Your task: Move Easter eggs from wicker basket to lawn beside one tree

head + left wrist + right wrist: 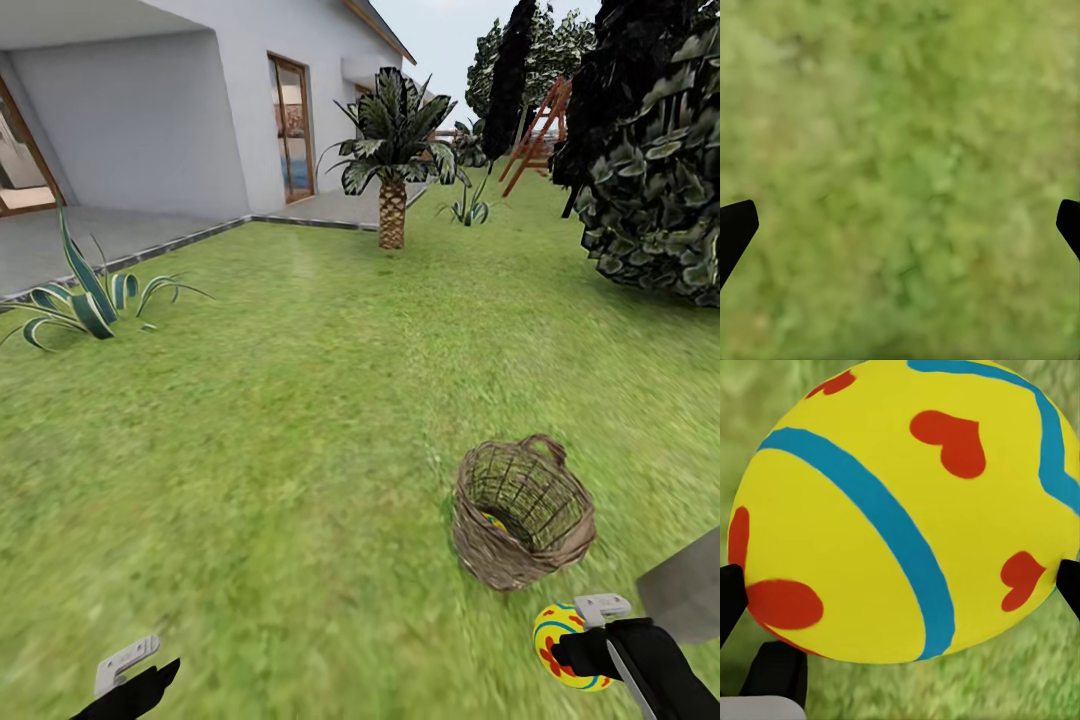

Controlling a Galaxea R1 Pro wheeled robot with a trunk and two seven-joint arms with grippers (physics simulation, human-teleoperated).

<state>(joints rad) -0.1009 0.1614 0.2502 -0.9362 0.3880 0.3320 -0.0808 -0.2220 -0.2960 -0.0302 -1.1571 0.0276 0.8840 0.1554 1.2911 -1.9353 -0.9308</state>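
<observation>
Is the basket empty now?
No. The wicker basket on the lawn shows a bit of yellow egg inside. Another egg is in the right hand.

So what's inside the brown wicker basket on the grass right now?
Through the weave of the round brown wicker basket, a patch of a yellow painted egg shows low inside. The wall covers the rest, so any further eggs can't be told.

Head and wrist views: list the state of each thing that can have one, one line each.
right gripper: shut on an Easter egg, held above the lawn.
left gripper: open, empty, over grass.
wicker basket: upright on the lawn; a bit of another egg shows inside.
</observation>
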